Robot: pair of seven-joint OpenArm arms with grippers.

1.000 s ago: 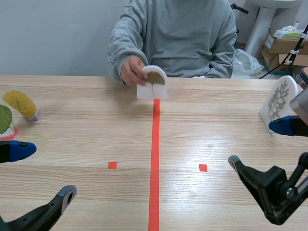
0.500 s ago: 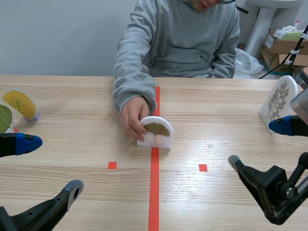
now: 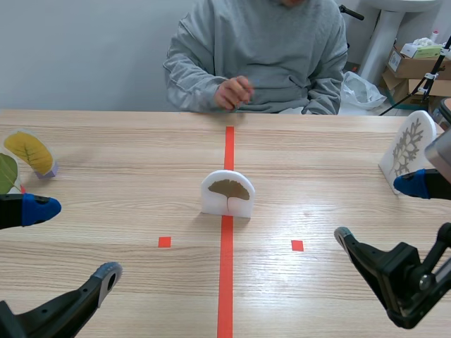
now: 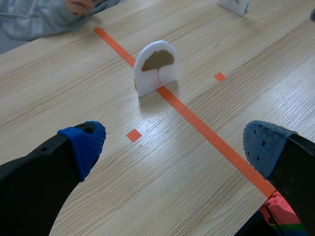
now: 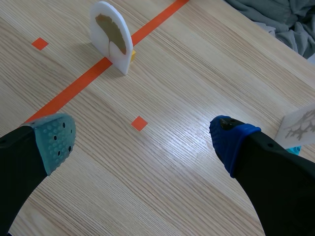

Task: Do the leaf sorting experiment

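A white arched card with a brown ginkgo leaf (image 3: 227, 193) (image 5: 112, 35) stands upright on the orange-red centre line, also seen ahead of the left gripper (image 4: 156, 67) and ahead of the right gripper. My left gripper (image 3: 70, 243) (image 4: 172, 145) is open at the near left, well short of the card. Over the near right my right gripper (image 3: 380, 211) (image 5: 140, 137) is open too, holding nothing. A yellow leaf card (image 3: 30, 153) and a green leaf card (image 3: 7, 174) stand at the far left. A white snowflake-like leaf card (image 3: 409, 150) (image 5: 300, 125) stands at the far right.
A person in a grey sweatshirt (image 3: 261, 49) sits across the table, one hand (image 3: 234, 91) held near the chest above the far edge. Cardboard boxes (image 3: 416, 67) stand behind at the right.
The person set the ginkgo card down on the centre line, let go and drew the hand back to the chest. My left gripper shifted slightly toward the middle; the right one stayed put.
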